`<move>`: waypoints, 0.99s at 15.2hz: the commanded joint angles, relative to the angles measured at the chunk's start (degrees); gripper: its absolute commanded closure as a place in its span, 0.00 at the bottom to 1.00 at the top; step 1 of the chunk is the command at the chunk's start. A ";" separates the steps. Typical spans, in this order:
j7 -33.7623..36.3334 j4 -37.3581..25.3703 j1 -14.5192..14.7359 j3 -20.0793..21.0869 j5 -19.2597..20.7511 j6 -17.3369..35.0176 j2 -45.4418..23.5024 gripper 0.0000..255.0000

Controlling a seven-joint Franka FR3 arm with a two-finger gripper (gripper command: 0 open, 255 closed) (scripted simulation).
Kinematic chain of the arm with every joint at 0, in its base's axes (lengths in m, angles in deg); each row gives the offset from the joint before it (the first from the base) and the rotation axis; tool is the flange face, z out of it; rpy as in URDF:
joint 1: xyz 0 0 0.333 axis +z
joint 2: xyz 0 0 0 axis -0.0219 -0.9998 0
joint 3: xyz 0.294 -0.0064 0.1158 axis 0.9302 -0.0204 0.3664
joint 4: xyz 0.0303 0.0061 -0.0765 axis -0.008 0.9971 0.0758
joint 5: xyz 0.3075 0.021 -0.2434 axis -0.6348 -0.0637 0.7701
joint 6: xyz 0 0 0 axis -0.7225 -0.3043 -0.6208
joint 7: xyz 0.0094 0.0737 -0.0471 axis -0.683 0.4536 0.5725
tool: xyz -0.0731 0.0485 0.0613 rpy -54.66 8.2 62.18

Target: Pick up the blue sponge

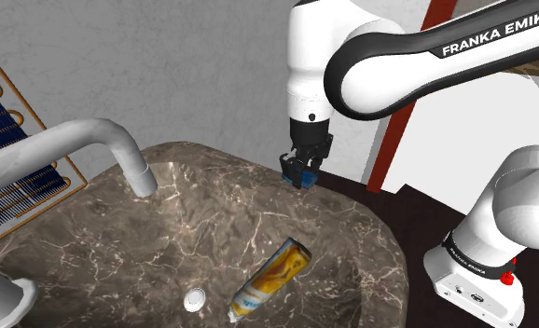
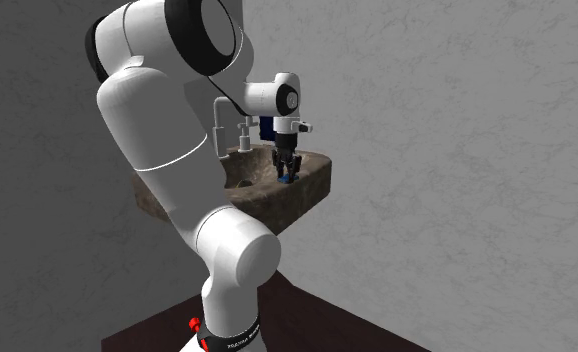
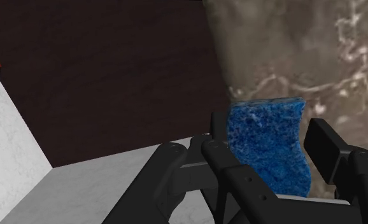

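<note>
sponge: blue sponge (image 3: 268,147), lying flat at the sink's rim, on the side nearest the robot's stand
end effector: end effector (image 3: 267,127) open around the sponge, one finger (image 3: 219,137) beside each narrow side; contact on the far finger is close but hard to confirm
sink: brown veined stone sink (image 1: 212,214); sponge sits on the rim where it borders the dark floor (image 3: 113,76)
lift state: the sponge is still resting on the stone
step: fingers placed around the sponge, closing them is next (judgement)
how to do it well: hold the squeeze firm, since a sponge probably compresses and can slip; raise straight up, no sideways drag over the rim
grip depth: fingers cover the lower part of the sponge and the top pokes out beyond the tips, which looks enough
risk: dropped here, it could fall to the floor or into the basin
clutter: yellow tube (image 1: 269,278) and faucet (image 1: 118,144) well apart, no obstruction
</note>
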 commanded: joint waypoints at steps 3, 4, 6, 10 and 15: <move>-0.05 -1.11 0.01 -0.28 -0.01 -1.64 0.50 1.00; -0.06 -1.73 -0.01 -0.41 0.03 -2.44 0.68 1.00; -0.07 -3.00 -0.05 -0.67 0.09 -4.04 1.03 1.00; -0.07 -5.65 -0.14 -1.15 0.26 -7.20 1.54 1.00; 0.01 -9.21 -0.30 -1.68 0.53 -11.08 1.86 1.00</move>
